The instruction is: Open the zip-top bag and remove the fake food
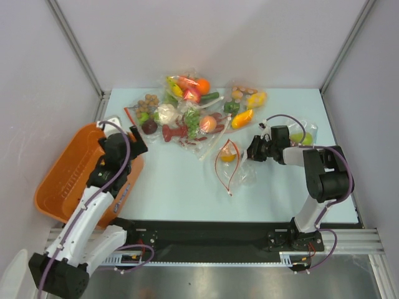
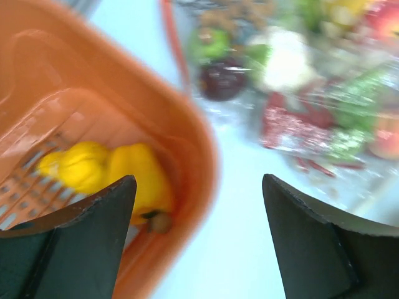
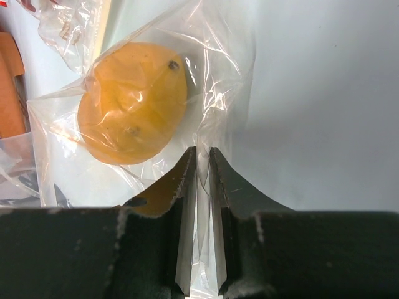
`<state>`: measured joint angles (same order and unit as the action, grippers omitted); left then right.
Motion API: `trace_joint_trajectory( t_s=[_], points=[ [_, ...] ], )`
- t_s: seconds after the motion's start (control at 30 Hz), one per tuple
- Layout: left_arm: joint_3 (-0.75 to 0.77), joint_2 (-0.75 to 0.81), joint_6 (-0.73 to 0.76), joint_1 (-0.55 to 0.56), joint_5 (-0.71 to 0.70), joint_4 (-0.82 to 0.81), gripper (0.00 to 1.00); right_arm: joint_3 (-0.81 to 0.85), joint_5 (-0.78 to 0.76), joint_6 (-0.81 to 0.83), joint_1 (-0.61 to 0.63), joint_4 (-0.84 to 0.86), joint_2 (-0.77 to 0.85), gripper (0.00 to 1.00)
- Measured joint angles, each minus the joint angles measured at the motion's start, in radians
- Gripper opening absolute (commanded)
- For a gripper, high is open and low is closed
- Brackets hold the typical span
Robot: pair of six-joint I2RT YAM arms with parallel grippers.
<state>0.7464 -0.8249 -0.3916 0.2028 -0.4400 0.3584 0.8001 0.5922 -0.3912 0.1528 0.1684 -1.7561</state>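
Observation:
The zip-top bag lies in the middle of the table, clear with an orange-red zip strip curving along its left side. One orange piece of fake food sits inside it, and it shows close up in the right wrist view. My right gripper is shut on the bag's clear plastic at its right edge. My left gripper is open and empty above the right rim of the orange basket. Yellow fake food lies in the basket.
A pile of other clear bags with toy fruit and vegetables fills the back of the table. Another bag with a green piece lies behind my right arm. The basket stands at the table's left edge.

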Motion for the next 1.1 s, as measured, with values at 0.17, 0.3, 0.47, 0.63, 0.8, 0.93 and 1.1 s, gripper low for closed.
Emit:
trace_joint_trajectory(
  t_s=[0.17, 0.3, 0.47, 0.63, 0.8, 0.93, 1.1],
  points=[
    [0.087, -0.111, 0.029, 0.293, -0.069, -0.064, 0.85, -0.001, -0.001, 0.003, 0.0, -0.016, 0.017, 0.19],
    [0.144, -0.237, 0.064, 0.486, -0.077, -0.161, 0.84, -0.003, -0.002, 0.004, 0.0, -0.029, 0.035, 0.19],
    [0.246, -0.432, 0.078, 0.646, 0.003, -0.258, 0.74, -0.012, -0.003, 0.005, 0.0, -0.032, 0.049, 0.19],
    [0.323, -0.583, 0.072, 0.729, 0.095, -0.323, 0.59, -0.02, -0.005, 0.01, 0.0, -0.044, 0.061, 0.19],
    [0.346, -0.652, 0.048, 0.743, 0.143, -0.339, 0.48, -0.032, -0.005, 0.014, -0.006, -0.044, 0.076, 0.19],
    [0.35, -0.682, 0.031, 0.743, 0.159, -0.339, 0.41, -0.041, -0.004, 0.019, -0.012, -0.044, 0.077, 0.19],
    [0.355, -0.722, 0.016, 0.749, 0.159, -0.327, 0.39, -0.05, -0.004, 0.019, -0.015, -0.043, 0.077, 0.19]
  ],
)
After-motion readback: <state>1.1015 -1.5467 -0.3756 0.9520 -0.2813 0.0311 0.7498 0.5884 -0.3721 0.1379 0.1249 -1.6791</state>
